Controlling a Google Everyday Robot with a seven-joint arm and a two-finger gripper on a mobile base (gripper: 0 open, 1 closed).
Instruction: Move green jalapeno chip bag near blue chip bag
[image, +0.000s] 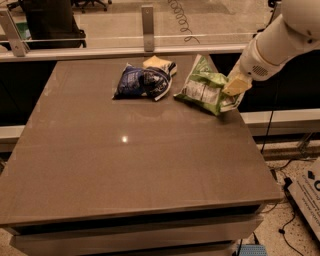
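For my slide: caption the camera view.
Claw holds green jalapeno chip bag beside the blue chip bag on the table.

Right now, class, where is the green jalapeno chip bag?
Camera view: the green jalapeno chip bag is at the far right of the table, beside the blue chip bag, its right edge gripped by the pincer.

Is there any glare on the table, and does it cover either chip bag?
Camera view: one small glare spot on the table, nearer the camera than both bags; neither the blue bag nor the green bag, held at its right edge by the gripper, is covered.
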